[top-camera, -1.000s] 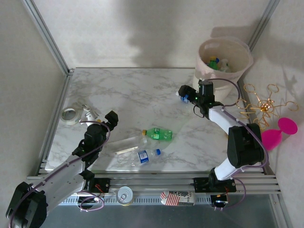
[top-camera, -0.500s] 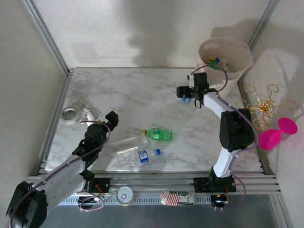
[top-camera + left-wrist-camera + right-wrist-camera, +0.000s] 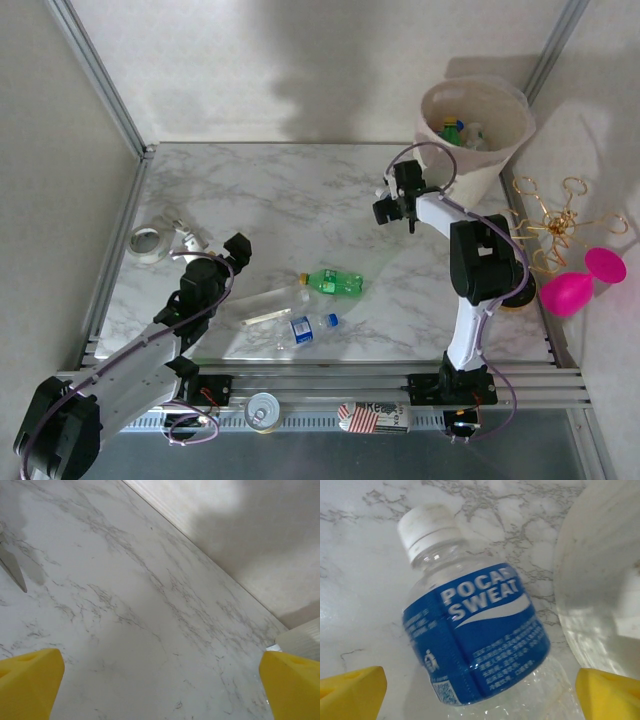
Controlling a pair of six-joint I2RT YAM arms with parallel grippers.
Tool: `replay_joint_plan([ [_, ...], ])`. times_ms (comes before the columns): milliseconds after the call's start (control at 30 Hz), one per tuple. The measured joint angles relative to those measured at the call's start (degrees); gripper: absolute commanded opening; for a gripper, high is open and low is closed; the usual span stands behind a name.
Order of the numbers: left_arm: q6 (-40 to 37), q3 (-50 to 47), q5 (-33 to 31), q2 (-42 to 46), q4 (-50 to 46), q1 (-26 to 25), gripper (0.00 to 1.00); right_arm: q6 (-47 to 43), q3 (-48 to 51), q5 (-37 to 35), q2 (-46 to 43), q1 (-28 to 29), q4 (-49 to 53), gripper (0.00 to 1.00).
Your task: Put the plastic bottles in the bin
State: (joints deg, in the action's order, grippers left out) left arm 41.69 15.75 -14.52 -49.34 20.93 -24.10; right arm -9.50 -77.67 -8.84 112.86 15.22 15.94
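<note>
A clear bottle with a blue Pocari Sweat label and white cap [image 3: 475, 630] lies on the marble beside the bin. My right gripper [image 3: 480, 692] is open around it, one yellow fingertip [image 3: 350, 692] on each side with a gap to the bottle. From above, that gripper [image 3: 392, 209] is just left of the cream bin [image 3: 488, 165], which holds several bottles [image 3: 455, 130]. A green bottle [image 3: 334, 282], a blue-labelled bottle [image 3: 311, 327] and a clear bottle [image 3: 274, 298] lie at the table's front middle. My left gripper [image 3: 238, 248] is open over bare marble [image 3: 160, 685].
A tape roll [image 3: 146, 242] and a small white item [image 3: 192, 238] lie at the left edge. A gold wire stand [image 3: 558, 225] and a pink goblet [image 3: 578, 286] sit right of the table. A can [image 3: 263, 410] and a striped box [image 3: 375, 416] rest on the front rail.
The right arm has pulled its elbow in and turned and lowered its gripper, close to the bin's side, staying over the blue-labelled bottle. The left arm has barely moved.
</note>
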Motion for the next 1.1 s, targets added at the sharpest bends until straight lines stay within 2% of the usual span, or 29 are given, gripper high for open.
replay_joint_plan([
  [467, 0.00, 0.02, 0.00, 0.22, -0.02, 0.00, 1.00, -0.39, 0.04, -1.68, 2.01, 2.45, 0.11, 0.91],
  [733, -0.02, 0.02, 0.00, 0.24, -0.04, 0.00, 1.00, -0.81, 0.04, -2.45, 3.17, 3.23, 0.59, 0.65],
  [800, -0.02, 0.02, 0.00, 0.33, -0.04, 0.00, 1.00, -0.59, 0.04, -1.55, 2.78, 3.54, 0.66, 0.62],
  [933, -0.02, 0.11, 0.00, 0.59, -0.07, 0.00, 0.99, 0.04, 0.57, 2.08, -0.96, 4.11, 0.59, 0.60],
  [1100, 0.11, 0.28, 0.00, 0.59, -0.15, 0.07, 1.00, 1.38, 1.01, 7.74, -11.56, 4.17, -1.36, 0.58],
])
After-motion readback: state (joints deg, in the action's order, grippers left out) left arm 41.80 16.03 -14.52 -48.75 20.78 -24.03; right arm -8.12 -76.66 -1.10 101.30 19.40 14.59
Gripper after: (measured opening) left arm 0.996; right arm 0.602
